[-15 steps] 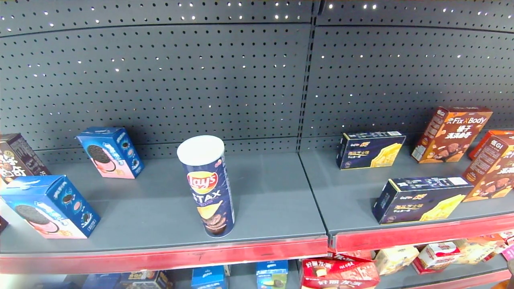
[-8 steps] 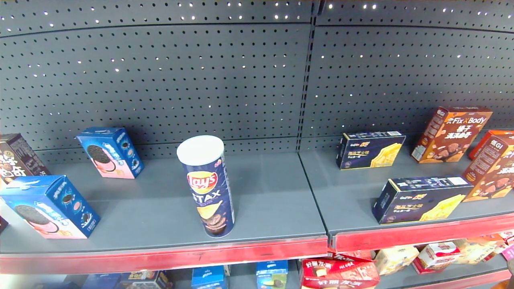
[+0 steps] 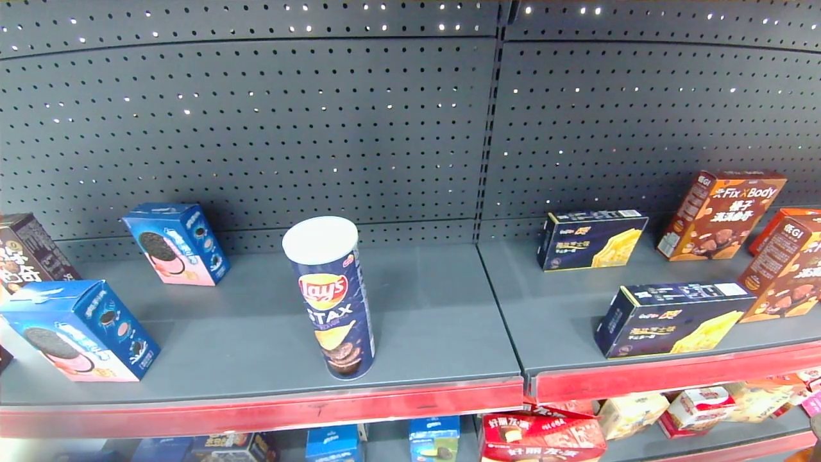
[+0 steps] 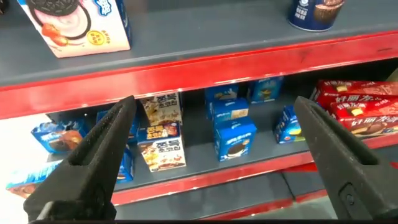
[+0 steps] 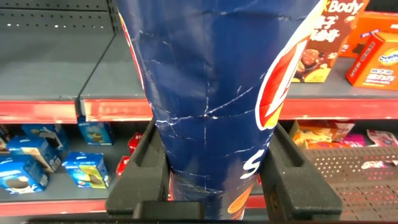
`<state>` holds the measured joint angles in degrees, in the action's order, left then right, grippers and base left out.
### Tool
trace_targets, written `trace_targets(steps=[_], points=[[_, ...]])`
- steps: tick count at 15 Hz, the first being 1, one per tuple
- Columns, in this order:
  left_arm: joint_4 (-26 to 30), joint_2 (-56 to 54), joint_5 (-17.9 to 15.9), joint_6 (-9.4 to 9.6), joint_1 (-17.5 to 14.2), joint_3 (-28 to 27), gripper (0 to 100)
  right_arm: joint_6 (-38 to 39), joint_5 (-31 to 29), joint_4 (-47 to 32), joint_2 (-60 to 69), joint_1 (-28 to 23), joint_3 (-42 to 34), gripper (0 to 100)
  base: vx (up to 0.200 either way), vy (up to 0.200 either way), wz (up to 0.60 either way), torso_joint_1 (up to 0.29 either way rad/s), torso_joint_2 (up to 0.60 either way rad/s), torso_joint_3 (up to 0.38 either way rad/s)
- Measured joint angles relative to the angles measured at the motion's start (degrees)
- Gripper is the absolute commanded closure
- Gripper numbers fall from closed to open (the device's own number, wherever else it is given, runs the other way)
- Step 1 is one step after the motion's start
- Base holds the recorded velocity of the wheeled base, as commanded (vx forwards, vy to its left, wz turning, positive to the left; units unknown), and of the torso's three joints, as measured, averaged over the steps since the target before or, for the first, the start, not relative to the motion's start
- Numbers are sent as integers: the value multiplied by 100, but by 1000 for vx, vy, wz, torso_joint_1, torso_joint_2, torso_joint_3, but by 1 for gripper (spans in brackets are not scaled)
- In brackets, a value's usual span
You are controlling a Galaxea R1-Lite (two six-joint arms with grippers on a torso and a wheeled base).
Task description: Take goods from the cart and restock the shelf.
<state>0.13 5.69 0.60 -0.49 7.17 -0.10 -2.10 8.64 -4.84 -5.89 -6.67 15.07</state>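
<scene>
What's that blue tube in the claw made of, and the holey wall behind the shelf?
Blue tube: likely cardboard under a glossy printed wrap; fine creases show across it.
Holey wall: probably painted sheet metal, matte grey, with regular punched holes.

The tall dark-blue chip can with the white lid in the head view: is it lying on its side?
No, the tall dark-blue chip can stands upright on the grey metal shelf, its white lid on top.
</scene>
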Motion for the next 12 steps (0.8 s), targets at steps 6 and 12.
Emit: trace_targets(steps=[6, 12], points=[[-11, 1, 6, -24, -6, 0, 0, 0, 17, 2, 16, 122, 11, 100, 0, 0, 0, 0, 0, 0], [-13, 6, 9, -24, -6, 0, 0, -6, 681, 30, -128, 480, 245, 100, 0, 0, 0, 0, 0, 0]])
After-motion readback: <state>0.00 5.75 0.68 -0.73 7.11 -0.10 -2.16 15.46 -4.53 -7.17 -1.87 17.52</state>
